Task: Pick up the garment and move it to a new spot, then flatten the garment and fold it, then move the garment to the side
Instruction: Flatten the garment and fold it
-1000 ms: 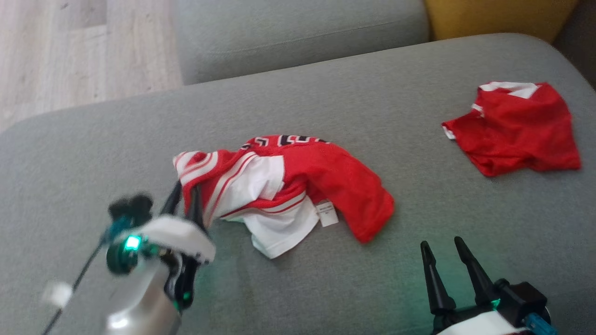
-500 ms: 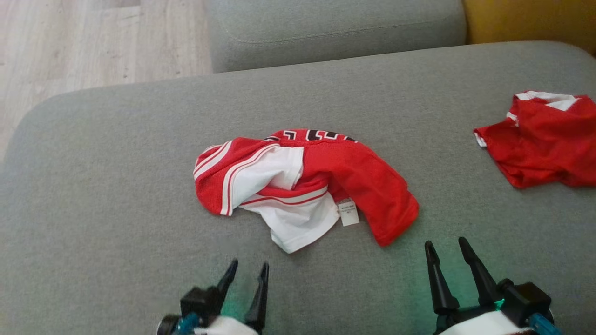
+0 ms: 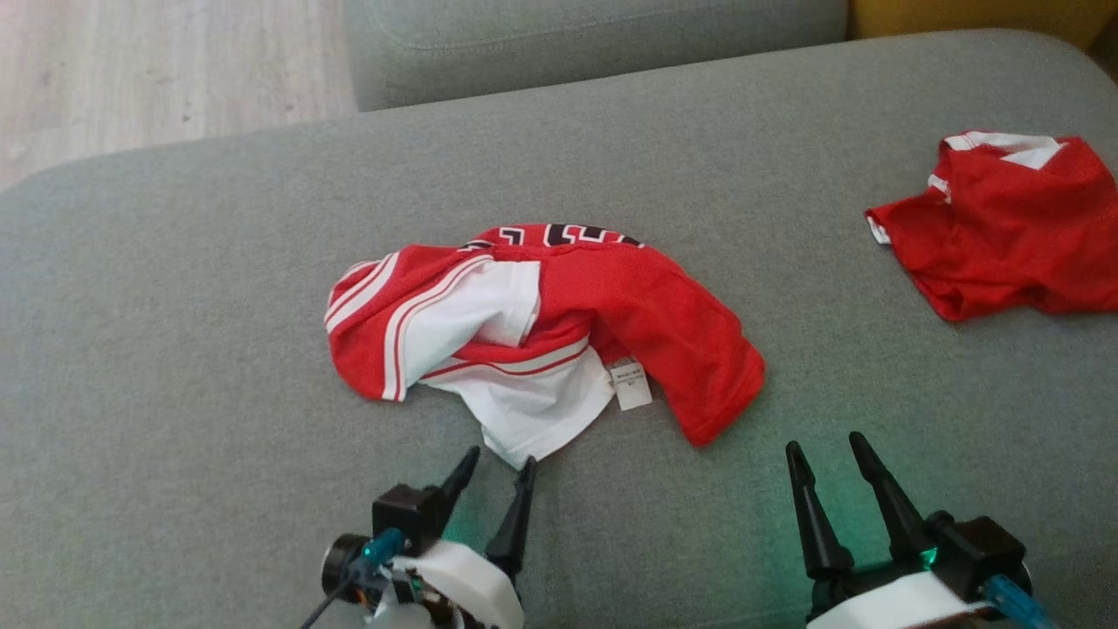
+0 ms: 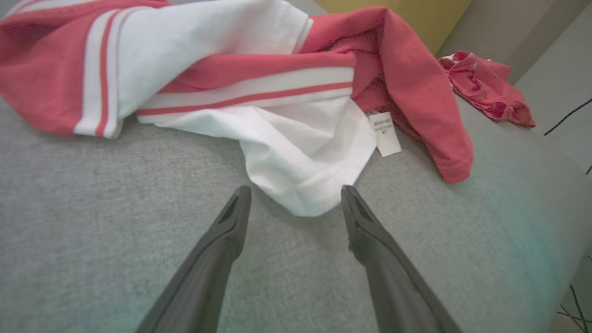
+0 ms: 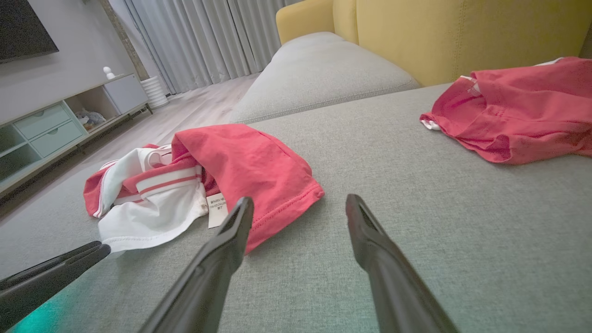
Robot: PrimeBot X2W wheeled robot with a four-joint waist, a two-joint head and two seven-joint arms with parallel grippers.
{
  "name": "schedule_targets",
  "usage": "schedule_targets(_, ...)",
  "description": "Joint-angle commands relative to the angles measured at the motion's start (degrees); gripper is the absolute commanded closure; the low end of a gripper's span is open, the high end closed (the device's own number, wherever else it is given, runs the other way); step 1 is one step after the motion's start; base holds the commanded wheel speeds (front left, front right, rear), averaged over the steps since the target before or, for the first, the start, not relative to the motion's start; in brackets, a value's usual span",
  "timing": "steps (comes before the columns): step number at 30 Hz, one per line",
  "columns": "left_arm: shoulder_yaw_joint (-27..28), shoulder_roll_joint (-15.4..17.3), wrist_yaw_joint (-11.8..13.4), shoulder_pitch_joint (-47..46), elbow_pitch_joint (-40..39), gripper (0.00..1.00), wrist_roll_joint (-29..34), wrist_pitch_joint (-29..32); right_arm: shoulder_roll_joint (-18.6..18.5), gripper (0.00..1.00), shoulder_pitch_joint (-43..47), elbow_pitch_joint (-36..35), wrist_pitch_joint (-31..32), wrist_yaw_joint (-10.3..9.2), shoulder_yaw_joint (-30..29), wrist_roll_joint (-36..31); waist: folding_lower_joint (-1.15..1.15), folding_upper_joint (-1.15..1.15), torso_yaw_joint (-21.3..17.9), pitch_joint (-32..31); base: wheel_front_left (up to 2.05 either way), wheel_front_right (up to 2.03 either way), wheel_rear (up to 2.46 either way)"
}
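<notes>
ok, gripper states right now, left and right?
Left gripper: open, holding nothing, poised beside the red-and-white jersey.
Right gripper: open, holding nothing, above the grey sofa cushion.

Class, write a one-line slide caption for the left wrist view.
Open left claw poised before the white corner of a crumpled red-and-white garment on a grey sofa.

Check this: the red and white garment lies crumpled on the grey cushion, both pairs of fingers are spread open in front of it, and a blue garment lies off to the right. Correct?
Not quite. The second garment, off to the right, is red with white trim, not blue; the head view shows it. The rest stands.
</notes>
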Motion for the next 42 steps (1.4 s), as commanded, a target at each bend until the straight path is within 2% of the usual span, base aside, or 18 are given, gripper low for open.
schedule_targets(1, 1.07, 0.08, 0.5, -3.01, -0.72, 0.0, -0.53, -0.48, -0.88, 0.0, -2.2, -1.64, -0.22, 0.37, 1.32, 0.35, 0.0, 0.0, -0.62, 0.56, 0.0, 0.0, 0.0)
schedule_targets(4, 0.31, 0.08, 1.45, -4.71, 0.98, 0.0, -1.58, -0.48, -0.97, 0.0, -2.68, -1.63, -0.22, 0.37, 1.45, 0.43, 0.0, 0.0, -1.27, 1.16, 0.0, 0.0, 0.0)
schedule_targets(5, 0.31, 0.08, 1.27, -5.22, 0.91, 0.43, -1.84, -0.48, -0.97, 0.0, -2.76, -1.63, -0.22, 0.37, 1.4, 0.41, 0.0, 0.0, -1.37, 1.28, 0.0, 0.0, 0.0)
schedule_targets(6, 0.61, 0.08, 0.86, -5.51, 0.51, 1.0, -2.14, -0.48, -0.96, 0.0, -2.82, -1.6, -0.22, 0.37, 1.36, 0.37, 0.0, 0.0, -1.46, 1.36, 0.0, 0.0, 0.0)
schedule_targets(10, 1.82, 0.08, -2.44, -5.66, -2.9, 1.0, -2.57, -0.48, -0.8, 0.0, -2.46, -1.25, -0.22, 0.37, 1.19, 0.25, 0.0, 0.0, -1.47, 0.54, 0.0, 0.0, 0.0)
schedule_targets(14, 5.48, 0.08, -4.23, -6.3, -14.47, 1.0, -0.03, -0.48, -0.55, 0.0, -1.61, -1.01, -0.22, 0.37, 0.49, 0.42, 0.0, 0.0, -0.52, -1.35, 0.0, 0.0, 0.0)
schedule_targets(19, 8.57, 0.25, -5.49, -10.63, -28.38, 1.0, 4.72, -0.48, 0.02, 0.0, -0.41, -0.8, -0.22, 0.37, 0.68, 0.83, 0.0, 0.0, 1.19, -4.42, 0.0, 0.0, 0.0)
schedule_targets(25, 11.36, 4.56, -5.89, -20.45, -37.21, 1.0, 5.19, 1.21, 0.69, 0.0, 0.13, -0.51, -0.22, 0.37, 1.59, 1.24, 0.0, 0.0, 1.64, -6.95, 0.0, 0.0, 0.0)
schedule_targets(28, 11.28, 7.88, -5.88, -21.66, -35.55, 1.0, 5.16, 7.53, 0.92, 0.0, 0.52, -0.54, -0.22, 0.37, 1.49, 1.41, 0.0, 0.0, 2.16, -7.4, 0.0, 0.0, 0.0)
schedule_targets(32, 11.24, 11.02, -5.46, -18.72, -27.02, 1.0, 4.3, 11.97, 1.12, 0.0, 0.51, -0.31, -0.22, 0.37, 2.02, 1.75, 0.0, 0.0, 3.11, -7.14, 0.0, 0.0, 0.0)
schedule_targets(38, 12.12, 11.6, -5.22, -15.09, -18.61, 1.0, 2.92, 9.61, 1.22, 0.0, -0.16, 0.28, -0.22, 0.37, 3.71, 1.92, 0.0, 0.0, 3.97, -6.39, 0.0, 0.0, 0.0)
schedule_targets(42, 12.72, 11.34, -5.13, -10.09, -18.47, 1.0, 0.89, 6.72, 0.92, 0.0, -0.63, 1.73, -0.22, 0.37, 7.27, 1.9, 0.0, 0.0, 6.07, -5.94, 0.0, 0.0, 0.0)
